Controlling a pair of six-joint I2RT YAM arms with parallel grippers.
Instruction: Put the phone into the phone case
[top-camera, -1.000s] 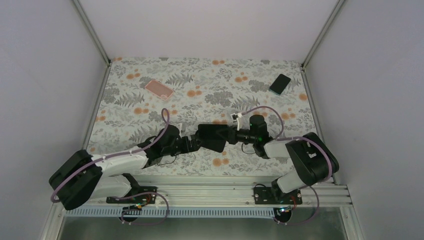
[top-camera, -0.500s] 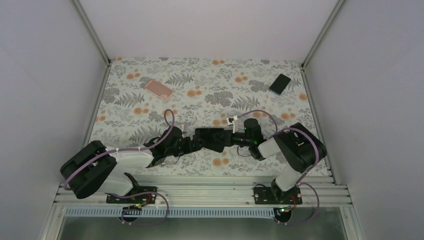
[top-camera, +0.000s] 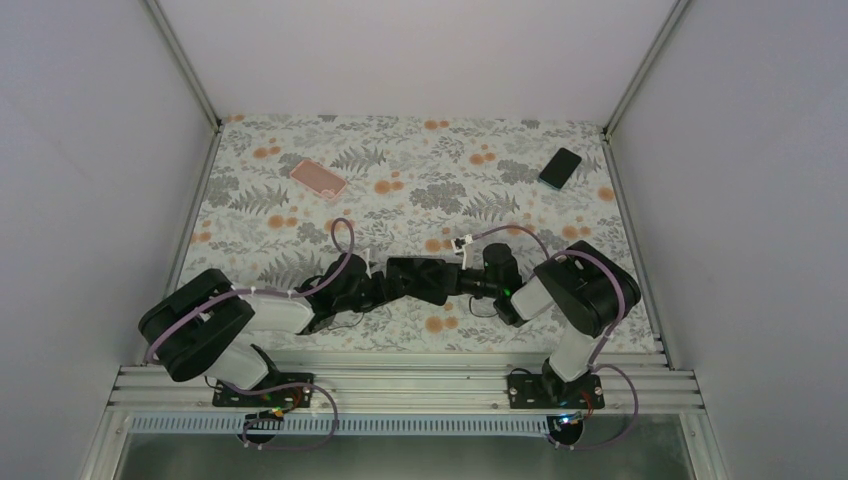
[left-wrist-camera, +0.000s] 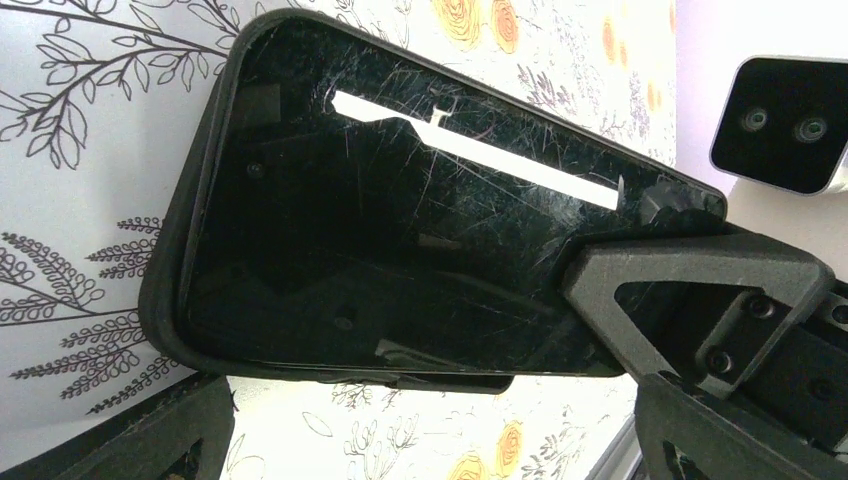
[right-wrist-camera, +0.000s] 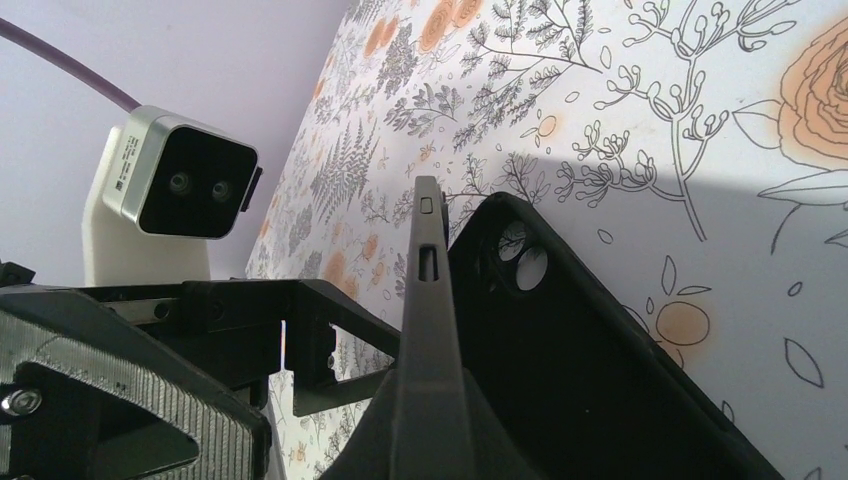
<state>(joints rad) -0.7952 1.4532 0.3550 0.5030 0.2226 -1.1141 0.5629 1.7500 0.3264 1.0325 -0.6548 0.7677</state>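
Note:
A black phone (top-camera: 418, 280) is held low over the table between both arms, near the front middle. In the left wrist view its scratched glossy screen (left-wrist-camera: 400, 230) sits inside the rim of a black case (left-wrist-camera: 165, 290). In the right wrist view the phone's grey edge (right-wrist-camera: 430, 290) stands a little off the case (right-wrist-camera: 570, 370), and the case's camera holes are uncovered. My right gripper (top-camera: 452, 280) is shut on the phone's right end, with one finger (left-wrist-camera: 700, 280) over the screen. My left gripper (top-camera: 388, 287) is open, its fingers (left-wrist-camera: 160, 440) spread wide just short of the phone's long edge.
A pink phone case (top-camera: 318, 178) lies at the back left of the floral mat. Another black phone (top-camera: 560, 167) lies at the back right. White walls enclose the table on three sides. A metal rail (top-camera: 400, 385) runs along the front edge.
Both arms have drawn in closer. The phone and case have shifted slightly left and toward the front. The left arm's shoulder has swung up and inward.

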